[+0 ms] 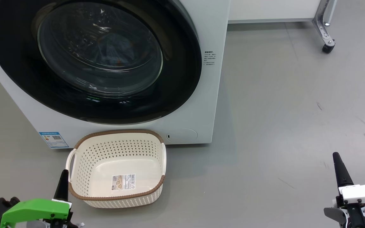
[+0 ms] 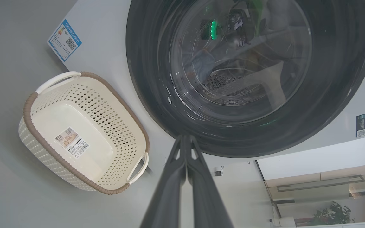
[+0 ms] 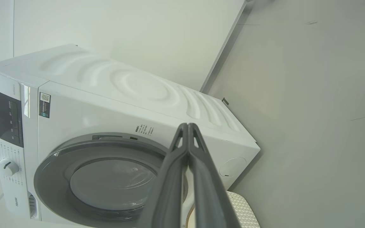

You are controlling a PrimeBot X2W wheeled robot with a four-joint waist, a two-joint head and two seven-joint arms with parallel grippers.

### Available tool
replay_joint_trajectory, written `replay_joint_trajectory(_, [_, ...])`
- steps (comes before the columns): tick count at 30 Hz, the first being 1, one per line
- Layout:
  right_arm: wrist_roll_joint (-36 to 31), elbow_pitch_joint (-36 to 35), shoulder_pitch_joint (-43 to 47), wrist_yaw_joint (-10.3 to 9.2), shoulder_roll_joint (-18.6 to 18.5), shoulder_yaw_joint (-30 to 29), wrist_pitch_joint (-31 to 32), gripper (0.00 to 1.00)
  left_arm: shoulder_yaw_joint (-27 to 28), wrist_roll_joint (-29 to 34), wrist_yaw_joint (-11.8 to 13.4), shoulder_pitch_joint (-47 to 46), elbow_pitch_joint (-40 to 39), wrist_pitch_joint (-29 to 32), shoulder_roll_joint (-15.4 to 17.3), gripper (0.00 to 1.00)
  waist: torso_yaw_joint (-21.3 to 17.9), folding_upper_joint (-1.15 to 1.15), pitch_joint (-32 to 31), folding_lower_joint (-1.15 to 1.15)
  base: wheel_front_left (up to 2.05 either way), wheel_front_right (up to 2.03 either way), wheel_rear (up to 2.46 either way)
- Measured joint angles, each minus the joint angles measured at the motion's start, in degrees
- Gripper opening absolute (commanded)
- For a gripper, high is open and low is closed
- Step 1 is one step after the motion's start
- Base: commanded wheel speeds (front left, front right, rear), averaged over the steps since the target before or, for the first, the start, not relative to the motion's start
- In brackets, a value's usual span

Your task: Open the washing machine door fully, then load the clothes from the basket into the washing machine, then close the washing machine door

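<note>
Surroundings: grey floor (image 1: 280, 110); a metal leg with caster (image 1: 327, 47) stands well to the right, apart from the washing machine (image 1: 208, 110). The basket (image 1: 84, 164) sits on the floor just before the machine, below the washing machine door (image 1: 100, 57), with its long axis parallel to the machine front, handles left and right and the label sticker (image 1: 123, 182) on its bottom. The door lies flush against the front, with a glossy black rim and bulging glass; bluish fabric (image 2: 201, 65) shows dimly behind it. The left pincer (image 1: 64, 174) and right pincer (image 1: 337, 158) are pressed narrow, holding nothing.
</note>
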Motion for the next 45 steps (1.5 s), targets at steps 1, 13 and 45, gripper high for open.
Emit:
replay_joint_trajectory(1, [0.84,0.1,-0.09,0.0,0.03,-0.07,0.22,0.0,0.11,-0.53,0.0,-0.12,0.0,0.1,0.0,0.0,-0.04,0.0,-0.01,0.0,0.0,0.0,0.0])
replay_joint_trajectory(13, [10.74,0.73,-1.85,0.07,0.65,-0.77,2.5,0.0,1.1,-9.05,0.0,-1.41,0.09,2.54,0.09,0.0,-0.47,0.0,-0.16,0.0,0.0,0.0,0.0])
replay_joint_trajectory(45, [21.35,1.3,-3.48,0.55,1.08,-1.63,5.19,0.0,2.24,-18.51,0.0,-3.05,0.11,4.61,0.16,0.0,-0.92,0.0,-0.31,0.0,0.0,0.0,0.0])
